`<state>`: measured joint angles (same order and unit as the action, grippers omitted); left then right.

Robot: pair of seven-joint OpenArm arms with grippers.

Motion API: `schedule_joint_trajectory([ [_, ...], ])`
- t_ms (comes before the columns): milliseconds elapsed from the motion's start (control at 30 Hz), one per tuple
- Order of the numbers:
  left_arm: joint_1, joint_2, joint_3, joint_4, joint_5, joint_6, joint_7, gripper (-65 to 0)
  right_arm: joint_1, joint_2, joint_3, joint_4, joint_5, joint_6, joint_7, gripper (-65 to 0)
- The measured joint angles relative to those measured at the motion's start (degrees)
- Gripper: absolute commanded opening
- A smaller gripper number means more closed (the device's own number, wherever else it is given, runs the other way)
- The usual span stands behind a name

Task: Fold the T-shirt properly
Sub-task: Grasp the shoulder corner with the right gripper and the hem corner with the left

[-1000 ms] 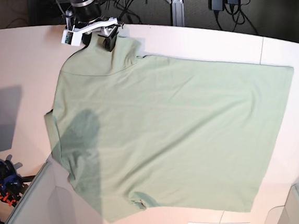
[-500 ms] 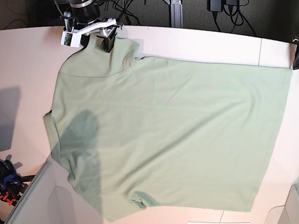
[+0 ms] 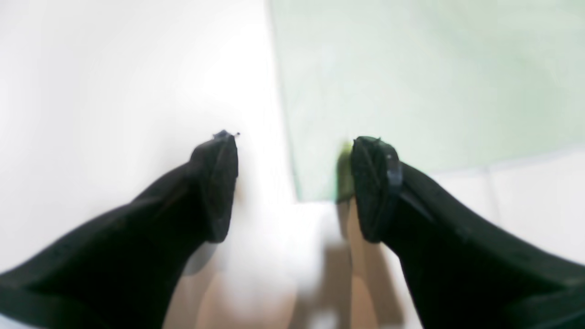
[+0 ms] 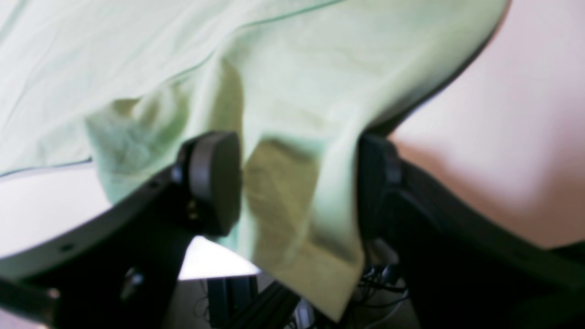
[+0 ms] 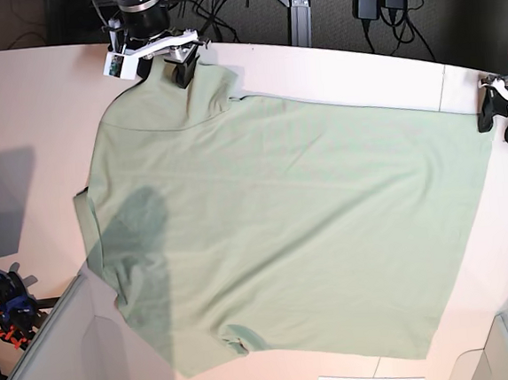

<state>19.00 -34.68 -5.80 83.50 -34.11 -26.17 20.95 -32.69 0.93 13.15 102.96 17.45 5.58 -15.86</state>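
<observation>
1. So the large pale mint-green fabric T-shirt [image 5: 292, 213] is spread nearly flat across the white desk [image 5: 15, 104], with its hem corner at the base view's upper right and a sleeve bunched up at the upper left.

2. The black two-fingered left gripper [image 3: 295, 187] is placed right at that hem corner. Its jaws are parted wide and nothing is gripped; one finger is seen over the cloth, the other beyond the edge.

3. The matching black right gripper [image 4: 299, 187] is set around the bunched sleeve [image 4: 292, 183]. Its jaws are spread well apart too, with loose folds lying between them, and no pinch can be made out.

4. Main worry, honestly: only a sliver of the corner sits between the left jaws, so if they're closed right there, the fabric could be missed or let slip on the lift.

5. On the sleeve side, a thick wad might be grabbed instead of one neat edge, and a crooked fold would probably be the result.

6. If one side is lifted before the other is secured, the shirt could be dragged askew. The diagonal wrinkles and the small turned-up bit at the near edge [image 5: 240, 338] could get creased in as well.
</observation>
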Motion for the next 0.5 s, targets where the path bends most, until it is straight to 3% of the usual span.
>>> schedule_joint_trajectory([
  [300,-0.4,3.3,1.8,0.1,-1.3,-0.5,-0.5,-22.9,0.0,0.0,0.0,0.0,-0.6,0.0,0.0,-26.4],
  [500,-0.6,4.9,2.8,0.3,4.0,-0.7,-2.9,-23.2,0.0,0.0,0.0,0.0,-0.6,0.0,0.0,-26.7],
])
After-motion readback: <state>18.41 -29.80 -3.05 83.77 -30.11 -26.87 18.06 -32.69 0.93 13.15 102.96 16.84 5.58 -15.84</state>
